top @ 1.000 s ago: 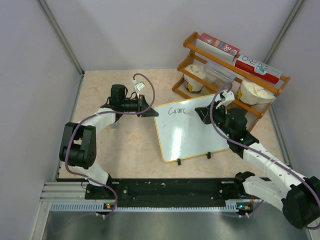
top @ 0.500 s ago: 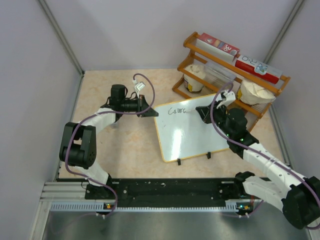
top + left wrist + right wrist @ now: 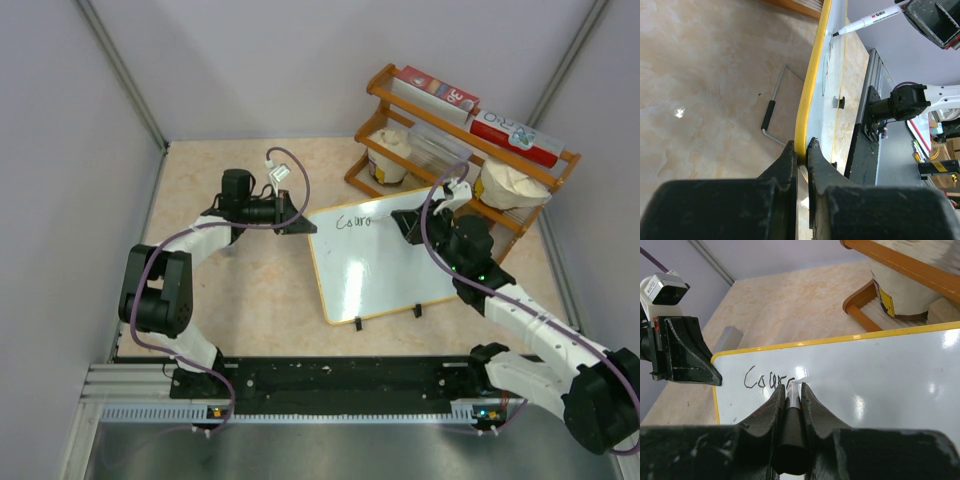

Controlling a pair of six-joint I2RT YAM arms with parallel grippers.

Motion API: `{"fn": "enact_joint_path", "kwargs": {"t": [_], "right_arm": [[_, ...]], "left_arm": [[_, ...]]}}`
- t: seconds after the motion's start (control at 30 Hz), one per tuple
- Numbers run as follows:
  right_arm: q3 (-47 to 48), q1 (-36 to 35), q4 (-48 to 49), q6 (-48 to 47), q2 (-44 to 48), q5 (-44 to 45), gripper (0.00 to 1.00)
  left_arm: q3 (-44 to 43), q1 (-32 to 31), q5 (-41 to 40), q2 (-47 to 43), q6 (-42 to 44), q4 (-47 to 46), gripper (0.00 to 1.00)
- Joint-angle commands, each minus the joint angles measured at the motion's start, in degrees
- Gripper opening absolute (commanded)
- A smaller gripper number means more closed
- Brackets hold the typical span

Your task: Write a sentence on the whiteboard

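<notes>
We read clock directions in the top view, with 12 o'clock at the far wall. At 6 o'clock, a black base plate (image 3: pixel 330 378) on a ribbed aluminium rail (image 3: pixel 150 395) carries both arms. The table (image 3: pixel 260 295) is a beige, marble-patterned surface. Plain pale grey wall panels (image 3: pixel 250 70) joined by metal corner posts enclose it at 9, 12 and 3 o'clock.

The whiteboard (image 3: pixel 385 270) sits right of centre, with its two black feet (image 3: pixel 358 323) toward 6 o'clock. Its glossy face shows glare spots. The left gripper (image 3: pixel 298 226) reaches in from 9 o'clock, and its fingers are pressed onto the yellow rim at the board's far-left corner. The right gripper (image 3: pixel 790 390) comes from 4 o'clock and pinches a marker (image 3: pixel 867 21) whose tip touches the board.

The sentence (image 3: pixel 769 381) runs along the board's far edge near that corner. So far it is one short word beginning "Co", and the tip rests at its right end.

At 1 o'clock, just beyond the board, a wooden rack (image 3: pixel 900 262) holds white tubs (image 3: pixel 388 155) and red-and-white boxes (image 3: pixel 435 90).
</notes>
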State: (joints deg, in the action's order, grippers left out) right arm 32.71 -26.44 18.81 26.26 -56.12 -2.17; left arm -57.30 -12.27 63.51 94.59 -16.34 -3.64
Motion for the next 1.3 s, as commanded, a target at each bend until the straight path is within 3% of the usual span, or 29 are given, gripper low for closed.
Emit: {"fn": "enact_joint_path", "kwargs": {"t": [0.0,1.27], "right_arm": [[2.5,0.9,0.7,-0.1,-1.2,1.8,0.00],[0.9,0.9,-4.6,-2.4,2.2,0.4,0.00]], "left_arm": [[1.5,-2.8,-3.1,0.2,11.2,3.4,0.00],[1.4,-2.8,-3.4,0.2,11.3,3.5,0.00]]}}
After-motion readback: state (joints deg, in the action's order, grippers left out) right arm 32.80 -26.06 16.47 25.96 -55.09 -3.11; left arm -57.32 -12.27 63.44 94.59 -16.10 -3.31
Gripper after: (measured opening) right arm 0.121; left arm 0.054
